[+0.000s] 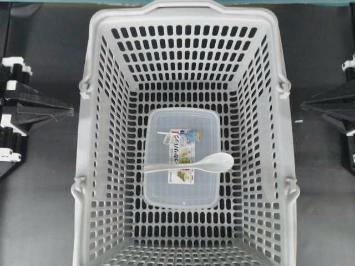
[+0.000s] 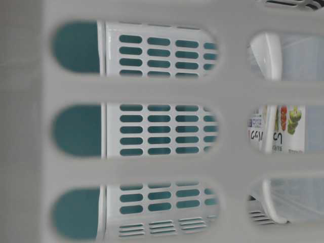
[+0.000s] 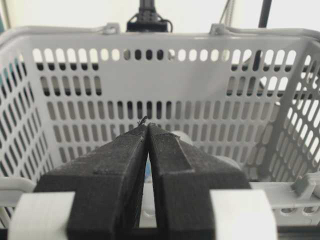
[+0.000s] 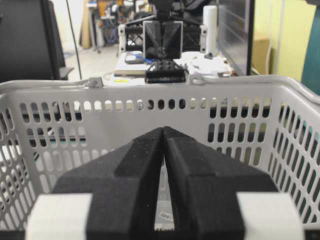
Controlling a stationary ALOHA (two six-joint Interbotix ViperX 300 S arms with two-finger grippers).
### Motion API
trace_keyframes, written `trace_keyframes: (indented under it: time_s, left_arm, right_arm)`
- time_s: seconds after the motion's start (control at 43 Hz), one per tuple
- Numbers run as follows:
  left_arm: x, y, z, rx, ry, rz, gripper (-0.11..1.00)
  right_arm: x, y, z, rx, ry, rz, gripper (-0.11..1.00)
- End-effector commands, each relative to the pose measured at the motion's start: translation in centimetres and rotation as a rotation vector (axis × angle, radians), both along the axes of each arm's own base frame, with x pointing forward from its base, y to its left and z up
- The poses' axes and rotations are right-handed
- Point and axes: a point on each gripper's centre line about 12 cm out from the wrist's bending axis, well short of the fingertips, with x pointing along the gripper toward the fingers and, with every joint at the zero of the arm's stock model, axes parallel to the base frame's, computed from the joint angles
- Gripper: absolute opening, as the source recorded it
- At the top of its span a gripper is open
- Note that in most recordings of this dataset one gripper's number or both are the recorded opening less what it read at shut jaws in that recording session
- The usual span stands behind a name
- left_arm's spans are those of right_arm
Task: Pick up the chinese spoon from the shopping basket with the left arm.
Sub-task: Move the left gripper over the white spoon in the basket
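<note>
Progress: none — chinese spoon [image 1: 191, 164] lies on the container [image 1: 182, 158] in the shopping basket [image 1: 83, 166].
Left claw [image 3: 146, 131]: pressed together, empty — outside basket.
Remaining: reach, grasp, lift.

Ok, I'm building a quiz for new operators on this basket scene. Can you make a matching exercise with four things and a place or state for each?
Things:
1. chinese spoon
2. clear container
3. left gripper
4. shopping basket

Places or states:
A. outside the basket, jaws shut
B. lying across the container's lid
C. on the dark table, holding the other items
D. flat on the basket floor

Pairs: 1-B, 2-D, 3-A, 4-C
</note>
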Motion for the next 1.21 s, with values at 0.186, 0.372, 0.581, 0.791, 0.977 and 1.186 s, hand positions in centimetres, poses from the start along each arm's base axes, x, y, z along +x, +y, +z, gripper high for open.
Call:
trace_keyframes:
  time_s: [0.186, 0.372, 0.581, 0.791, 0.977, 1.186]
  left_arm:
    - [4.3, -1.2, 6.1, 0.0, 0.207, -0.045, 0.0]
    - [8.1, -2.1, 6.4, 0.014, 0.477, -0.059, 0.0]
    - [13.1, -2.9, 6.2, 0.017, 0.618, -0.066, 0.0]
    - [17.4, -3.7, 5.0, 0.028, 0.787, -0.067, 0.0]
    - [19.6, -4.2, 3.7, 0.039, 0.919, -0.065, 0.0]
    - [21.4, -4.5, 2.3, 0.049, 0.977, -0.064, 0.0]
  right_arm:
    - [0.2, 0.0, -0.2, 0.012, 0.071, 0.0, 0.0]
    - [-0.1, 0.0, -0.6, 0.044, 0.137, 0.002, 0.0]
    - [-0.4, 0.0, -0.3, 0.1, 0.141, 0.001, 0.0]
    - [-0.5, 0.2, -0.4, 0.113, 0.146, 0.01, 0.26]
    - [-0.5, 0.2, -0.4, 0.113, 0.146, 0.01, 0.71]
    - [-0.5, 0.2, -0.3, 0.113, 0.145, 0.012, 0.71]
